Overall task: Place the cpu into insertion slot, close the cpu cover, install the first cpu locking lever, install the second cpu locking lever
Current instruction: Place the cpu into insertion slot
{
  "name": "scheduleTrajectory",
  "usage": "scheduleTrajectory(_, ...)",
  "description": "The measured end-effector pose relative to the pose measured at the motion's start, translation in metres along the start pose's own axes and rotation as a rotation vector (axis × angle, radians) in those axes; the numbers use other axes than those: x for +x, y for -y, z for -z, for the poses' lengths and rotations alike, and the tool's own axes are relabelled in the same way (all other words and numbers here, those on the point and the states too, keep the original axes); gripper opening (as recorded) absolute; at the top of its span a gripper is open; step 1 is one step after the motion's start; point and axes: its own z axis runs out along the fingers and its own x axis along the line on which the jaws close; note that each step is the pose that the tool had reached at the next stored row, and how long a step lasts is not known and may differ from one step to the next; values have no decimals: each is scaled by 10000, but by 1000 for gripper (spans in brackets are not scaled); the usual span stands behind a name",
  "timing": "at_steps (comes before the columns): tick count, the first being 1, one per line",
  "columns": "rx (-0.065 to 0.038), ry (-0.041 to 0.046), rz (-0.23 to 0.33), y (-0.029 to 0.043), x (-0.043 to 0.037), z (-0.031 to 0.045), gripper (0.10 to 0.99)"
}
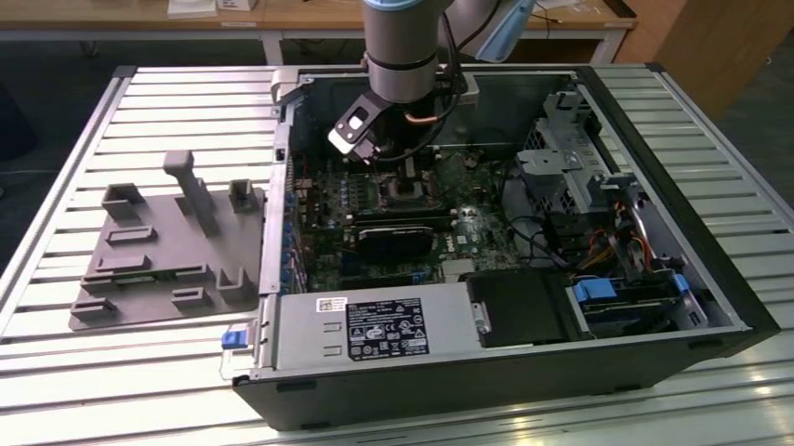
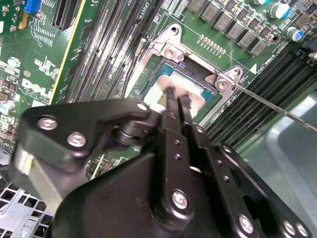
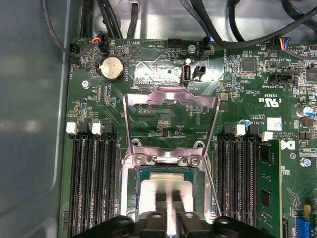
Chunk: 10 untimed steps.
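- The pincer is hanging clenched, tips nearly together, right over the cpu.
- The cpu is lying in the insertion slot.
- The cpu cover is standing open.

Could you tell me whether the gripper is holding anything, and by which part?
Nothing, it seems: the gripper hangs over the middle of the cpu, which lies in the slot, not round its edges.

Cpu silvery-grey; cpu cover silvery; motherboard green; memory slots black; claw black; table pale grey, ribbed; moulded tray grey.
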Motion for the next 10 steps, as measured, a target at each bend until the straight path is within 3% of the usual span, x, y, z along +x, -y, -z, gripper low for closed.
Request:
scheduleTrajectory(4,1,3,0,0,0,0,102)
scheduleTrajectory(10,2,13,1,-1,0,7,102)
